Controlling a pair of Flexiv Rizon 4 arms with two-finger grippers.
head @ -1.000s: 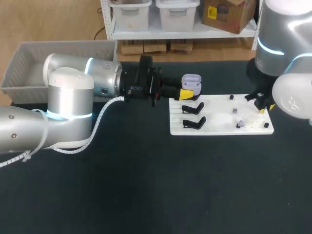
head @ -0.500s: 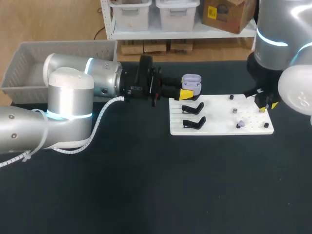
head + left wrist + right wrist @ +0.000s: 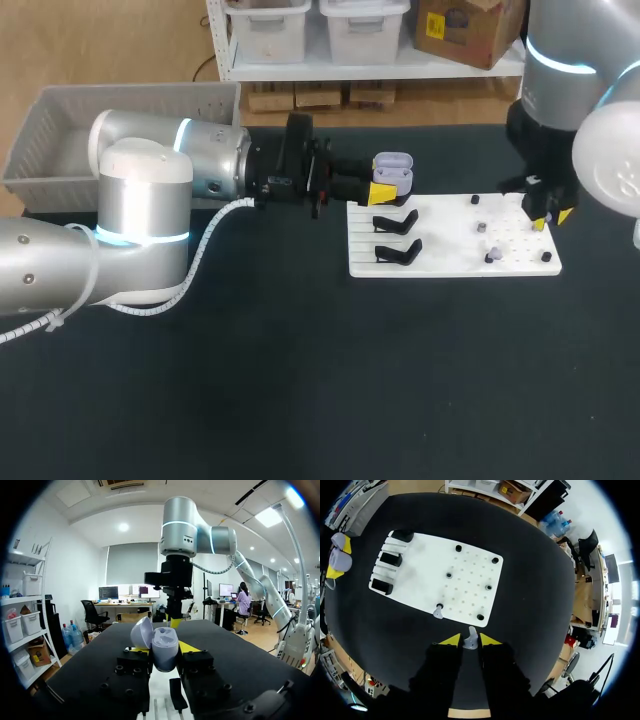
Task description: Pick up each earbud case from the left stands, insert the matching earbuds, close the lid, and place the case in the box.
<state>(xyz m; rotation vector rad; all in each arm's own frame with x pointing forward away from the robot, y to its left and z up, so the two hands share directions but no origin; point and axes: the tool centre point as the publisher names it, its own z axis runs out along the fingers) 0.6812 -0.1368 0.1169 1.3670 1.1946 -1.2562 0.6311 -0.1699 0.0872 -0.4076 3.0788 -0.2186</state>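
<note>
Clamped a lilac earbud case [image 3: 393, 165] [image 3: 162, 647] between the yellow tips of the left gripper [image 3: 385, 188] [image 3: 165, 652], touching it from both sides, lid swung up and open. Hung with it just above the far left corner of the white board [image 3: 450, 240] [image 3: 420, 570], reaching in along the far side of the table [image 3: 300, 380] from its left edge. Showed three black stands [image 3: 397, 220] [image 3: 390, 558] on the board's left part, one behind the other, the farthest one just under the held case. Pinched a small lilac earbud [image 3: 471, 641] between the narrow-set tips of the right gripper [image 3: 548, 215] [image 3: 470, 639], over the board's right edge. Showed a second lilac earbud [image 3: 489, 257] [image 3: 438, 611] sitting on the board close to its near edge, towards the right corner, with small black pegs [image 3: 476, 200] [image 3: 458, 547] scattered around it. Had a grey basket [image 3: 40, 130] at the table's far left corner, well apart from the board.
</note>
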